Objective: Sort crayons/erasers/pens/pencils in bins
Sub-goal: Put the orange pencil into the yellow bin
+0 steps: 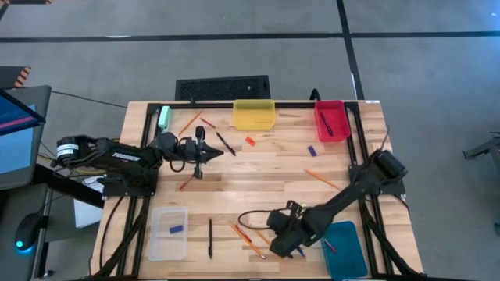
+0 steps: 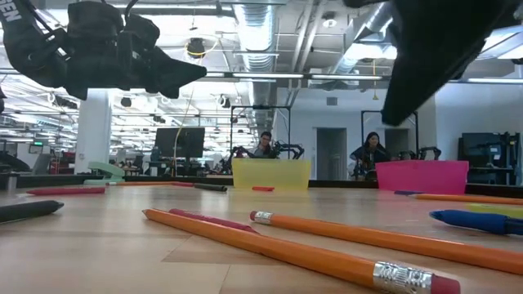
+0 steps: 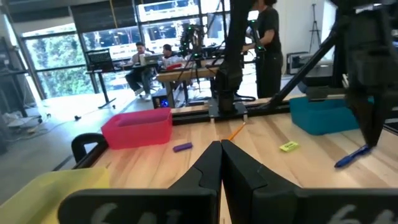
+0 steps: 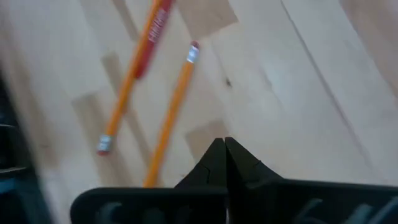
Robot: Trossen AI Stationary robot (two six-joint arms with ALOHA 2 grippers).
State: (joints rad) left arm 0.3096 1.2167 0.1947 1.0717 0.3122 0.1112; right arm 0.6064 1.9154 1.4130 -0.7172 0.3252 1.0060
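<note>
Both grippers are shut on nothing and hang above the table. My left gripper [image 1: 212, 153] [image 3: 221, 150] points level over the left middle, near a black pen [image 1: 225, 143] and a red crayon [image 1: 186, 183]. My right gripper [image 1: 273, 250] [image 4: 224, 147] slants down over the near middle. Just beyond its tips lie two orange pencils [image 4: 171, 112] and a red crayon [image 4: 152, 40], flat on the wood. The yellow bin [image 1: 254, 115] and the red bin [image 1: 332, 121] stand at the far edge. The teal bin [image 1: 344, 248] is near right and the clear bin [image 1: 168, 232] near left.
A blue eraser [image 1: 176, 229] lies in the clear bin, and a black pen [image 1: 209, 238] lies beside that bin. A red eraser [image 1: 250, 140], a purple eraser [image 1: 312, 151], an orange pencil [image 1: 322, 179] and a pale-green block [image 1: 165, 117] are scattered around. People sit beyond the table.
</note>
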